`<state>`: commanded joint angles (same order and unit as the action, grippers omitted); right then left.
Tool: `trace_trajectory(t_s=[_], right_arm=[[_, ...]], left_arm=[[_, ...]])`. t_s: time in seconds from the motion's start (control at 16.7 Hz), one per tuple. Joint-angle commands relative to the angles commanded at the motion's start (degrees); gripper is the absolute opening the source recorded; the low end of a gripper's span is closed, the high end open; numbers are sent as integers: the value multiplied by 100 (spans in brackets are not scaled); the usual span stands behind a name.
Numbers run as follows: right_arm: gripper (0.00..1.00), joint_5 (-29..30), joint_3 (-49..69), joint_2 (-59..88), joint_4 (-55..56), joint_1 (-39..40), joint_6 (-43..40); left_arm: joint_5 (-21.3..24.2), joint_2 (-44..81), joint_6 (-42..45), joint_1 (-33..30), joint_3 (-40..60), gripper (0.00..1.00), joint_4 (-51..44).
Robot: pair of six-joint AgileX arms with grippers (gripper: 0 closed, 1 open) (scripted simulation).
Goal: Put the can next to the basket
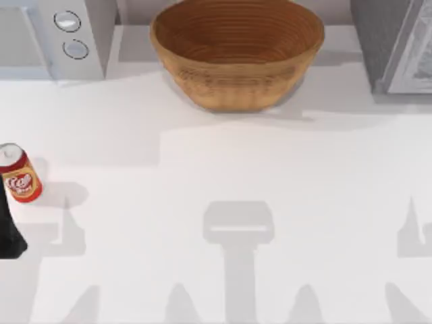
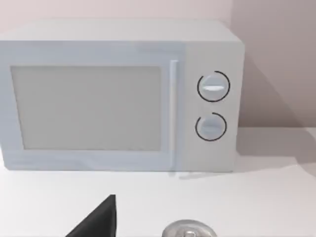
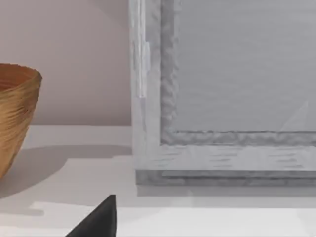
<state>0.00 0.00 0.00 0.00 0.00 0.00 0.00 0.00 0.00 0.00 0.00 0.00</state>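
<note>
Well, the can (image 1: 18, 173) stands upright at the far left edge of the counter (image 1: 223, 169), at about nine o'clock, with its silver top just peeking into the left wrist view. The basket (image 1: 236, 50) sits at twelve o'clock against the back wall, well apart from the can, so the job looks not yet begun. A microwave (image 1: 54, 37) stands at about eleven o'clock and a grey appliance (image 1: 395, 44) at one o'clock, leaving bare counter on either side of the basket; that free space beside it is presumably where the can should end up.

The left hand (image 1: 10, 233) shows as a dark shape at the counter's left edge, just below the can, close to it but apparently not gripping it. I cannot tell how far its fingers are spread. It sits there, I'd guess, because the can is upright and within easy reach. In the right wrist view a dark finger (image 3: 98, 219) points past the basket's wall toward the grey appliance; whether that hand is spread I cannot tell either.
</note>
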Motion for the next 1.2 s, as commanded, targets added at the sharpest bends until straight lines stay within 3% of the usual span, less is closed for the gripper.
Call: trace_trajectory(t_s=[0.24,0.48,1.2], right_arm=[[100,0,0,0,0,0,0],[100,0,0,0,0,0,0],[100,0,0,0,0,0,0]], left_arm=[[1,176,95,2,172,100,-139],[4,1258,625,13,1165,100,-917],[10,7802,3389,62,6460,100,-4987]])
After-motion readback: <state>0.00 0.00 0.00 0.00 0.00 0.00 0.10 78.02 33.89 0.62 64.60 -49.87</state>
